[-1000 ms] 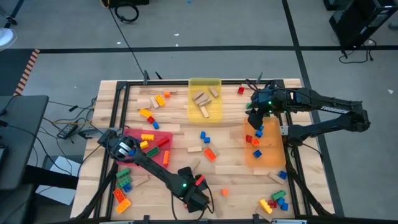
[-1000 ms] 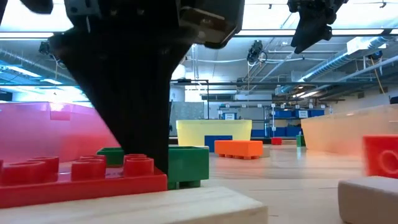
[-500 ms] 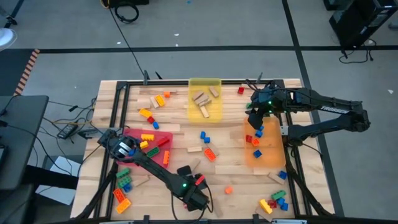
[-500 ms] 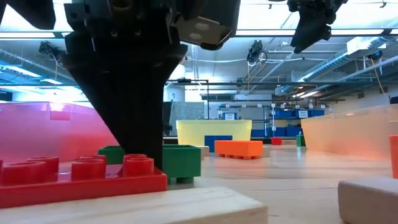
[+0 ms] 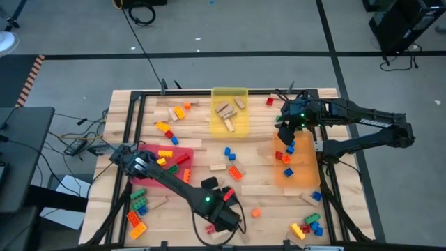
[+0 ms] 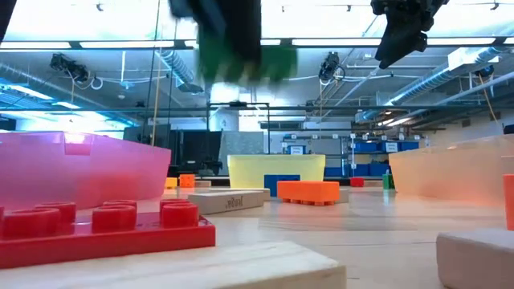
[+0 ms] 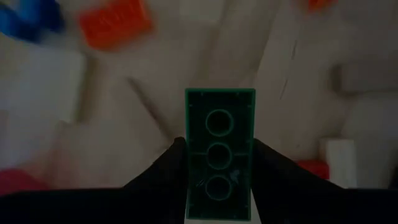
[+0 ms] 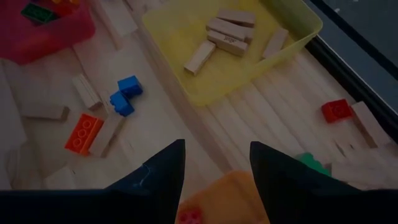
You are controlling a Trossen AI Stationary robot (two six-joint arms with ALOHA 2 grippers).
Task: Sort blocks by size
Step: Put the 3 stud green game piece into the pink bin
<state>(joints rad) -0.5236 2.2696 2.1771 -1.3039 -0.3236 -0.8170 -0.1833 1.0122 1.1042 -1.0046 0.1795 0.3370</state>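
Green brick lifted, slip is the main risk

Green brick (image 7: 219,152) sits pinched between the jaws of the left gripper (image 7: 217,163), raised clear of the tabletop (image 7: 155,81) and showing its hollow underside. Only the brick's long sides are caught, so a quick swing could twist it loose and drop it among the loose blocks below. The right gripper (image 8: 214,163) hangs over the orange tray (image 5: 296,164), jaws apart and empty, well off to the side.
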